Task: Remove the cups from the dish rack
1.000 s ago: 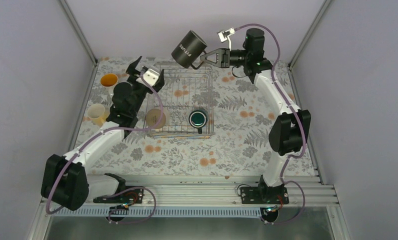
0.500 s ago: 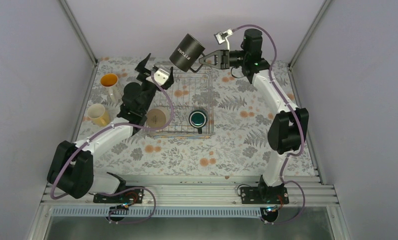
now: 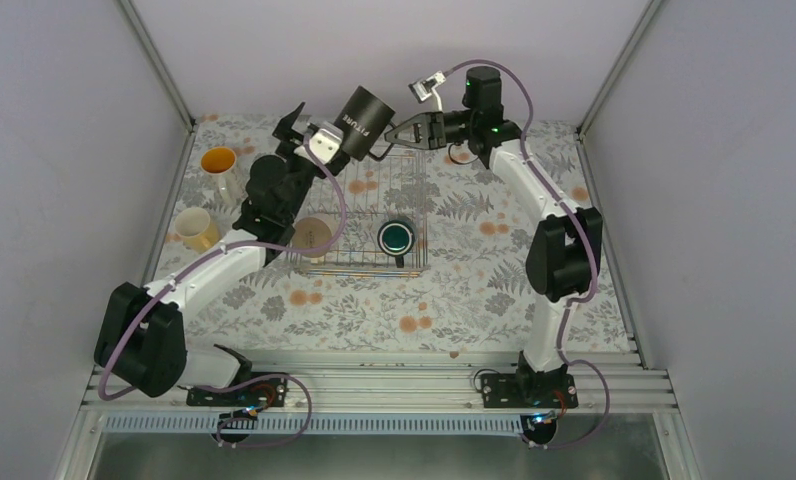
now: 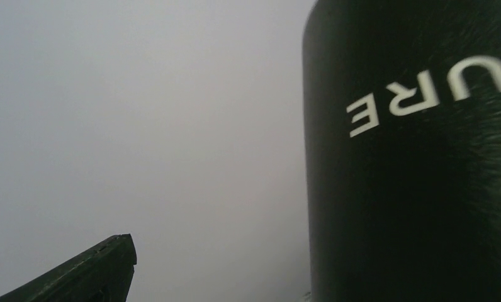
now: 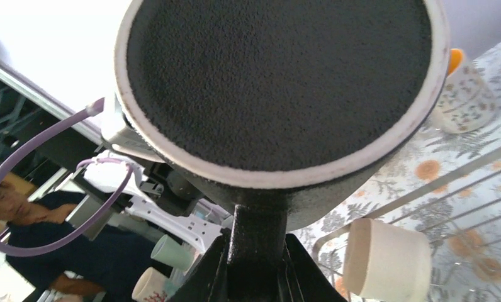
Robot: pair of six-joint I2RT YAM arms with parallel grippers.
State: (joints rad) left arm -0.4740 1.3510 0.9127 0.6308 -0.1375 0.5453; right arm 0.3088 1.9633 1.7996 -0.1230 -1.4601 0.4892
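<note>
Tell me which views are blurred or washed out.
Left wrist: the black mug looms close, soft and grainy, its white lettering smeared. Right wrist: the upper left corner is blown out white. Top external: sharp and evenly lit.

Right pincer [image 3: 390, 136] gripping black mug [image 3: 364, 112] handle, left pincer [image 3: 308, 127] raised, spread

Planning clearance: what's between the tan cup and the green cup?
Bare dish rack wire; top view also shows the left arm's purple cable looping over it.

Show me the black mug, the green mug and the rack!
Black mug [image 3: 366, 112]: top view, on its lettered side.
Green mug [image 3: 397, 237]: top view, on its open mouth.
Rack [image 3: 374, 195]: top view, on bare wire grid.
</note>
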